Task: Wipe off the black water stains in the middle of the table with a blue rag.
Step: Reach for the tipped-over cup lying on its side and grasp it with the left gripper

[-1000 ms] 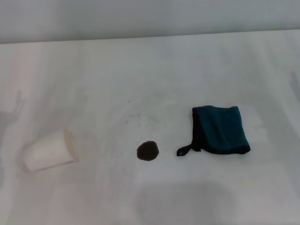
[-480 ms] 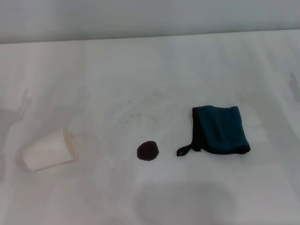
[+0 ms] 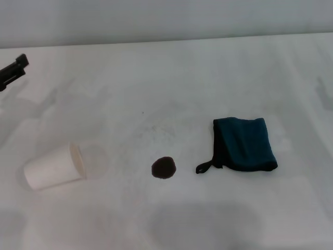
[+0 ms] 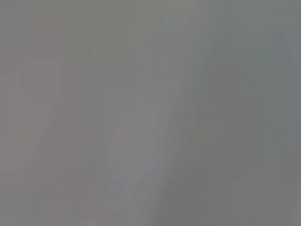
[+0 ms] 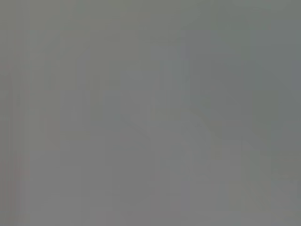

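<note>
Head view is showing the left gripper (image 3: 13, 70) only as a dark tip poking in at the far left edge; whether its fingers are spread or pressed together, I cannot tell. The right gripper is not appearing anywhere, and both wrist views are giving nothing but flat grey.

Well apart from those left fingers, across the table (image 3: 171, 73) toward the robot's right, the blue rag (image 3: 245, 144) is lying flat and folded, nothing touching it. Between the fingers and the rag, just beside the rag's loop tab, the black water stains (image 3: 164, 167) are sitting as one small round blot. A white paper cup (image 3: 54, 167) is lying on its side nearer the left fingers.

The rag is looking soft, light and limp, so it will likely sag and unfold if pinched by one corner. Taking hold across the thick folded middle or the edged side, pressing down into the layers, seems the safer grip.
</note>
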You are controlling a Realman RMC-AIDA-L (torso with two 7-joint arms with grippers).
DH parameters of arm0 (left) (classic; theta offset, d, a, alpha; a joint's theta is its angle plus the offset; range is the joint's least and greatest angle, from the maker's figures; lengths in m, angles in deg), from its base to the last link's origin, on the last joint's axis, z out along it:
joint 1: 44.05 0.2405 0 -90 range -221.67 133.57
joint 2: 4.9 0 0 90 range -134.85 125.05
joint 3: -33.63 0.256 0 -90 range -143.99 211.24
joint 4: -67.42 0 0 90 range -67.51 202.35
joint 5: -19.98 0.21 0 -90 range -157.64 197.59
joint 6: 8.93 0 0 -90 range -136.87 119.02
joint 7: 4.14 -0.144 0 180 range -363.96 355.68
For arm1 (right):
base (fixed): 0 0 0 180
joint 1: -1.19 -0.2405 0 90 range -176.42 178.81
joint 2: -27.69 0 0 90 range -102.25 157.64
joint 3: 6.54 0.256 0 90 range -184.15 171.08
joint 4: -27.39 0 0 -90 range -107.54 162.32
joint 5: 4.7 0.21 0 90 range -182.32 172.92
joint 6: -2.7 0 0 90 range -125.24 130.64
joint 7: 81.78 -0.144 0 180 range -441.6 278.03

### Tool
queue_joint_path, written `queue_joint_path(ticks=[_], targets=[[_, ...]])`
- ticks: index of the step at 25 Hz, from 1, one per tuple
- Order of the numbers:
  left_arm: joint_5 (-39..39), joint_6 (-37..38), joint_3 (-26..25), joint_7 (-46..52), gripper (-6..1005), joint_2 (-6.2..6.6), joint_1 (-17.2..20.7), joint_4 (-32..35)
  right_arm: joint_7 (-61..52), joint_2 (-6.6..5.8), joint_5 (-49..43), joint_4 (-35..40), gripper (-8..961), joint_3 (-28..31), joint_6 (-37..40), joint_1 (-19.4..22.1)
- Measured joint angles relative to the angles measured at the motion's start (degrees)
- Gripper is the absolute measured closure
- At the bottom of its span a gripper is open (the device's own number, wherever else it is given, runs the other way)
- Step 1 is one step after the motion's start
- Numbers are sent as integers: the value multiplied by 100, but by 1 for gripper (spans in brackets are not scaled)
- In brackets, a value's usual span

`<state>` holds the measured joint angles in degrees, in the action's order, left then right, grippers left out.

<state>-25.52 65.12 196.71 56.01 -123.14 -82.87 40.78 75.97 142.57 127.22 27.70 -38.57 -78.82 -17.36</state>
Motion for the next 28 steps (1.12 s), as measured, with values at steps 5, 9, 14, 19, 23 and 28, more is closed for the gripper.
queue_joint_path(ticks=[5,9,14,19,23,28], targets=[[1636,860,5,1389,121,52,-733,-1413,-252,8,0,-27,261,-1,182,4],[3047,1906,11,1797,119,184,-1401,-2384,-514,8,0,-31,261,-3,252,19],[4937,2880,19,1577,121,508,-2219,-3073,-805,6,0,-31,261,-45,264,52],[6584,3335,25,1118,122,711,-2811,-3172,-1050,-7,0,-11,261,-106,246,119],[7426,3293,30,738,122,583,-3044,-3287,-1056,-9,0,-17,261,-131,212,158],[8220,2720,31,447,122,90,-3263,-3557,-1057,-10,0,-28,261,-131,211,199]])
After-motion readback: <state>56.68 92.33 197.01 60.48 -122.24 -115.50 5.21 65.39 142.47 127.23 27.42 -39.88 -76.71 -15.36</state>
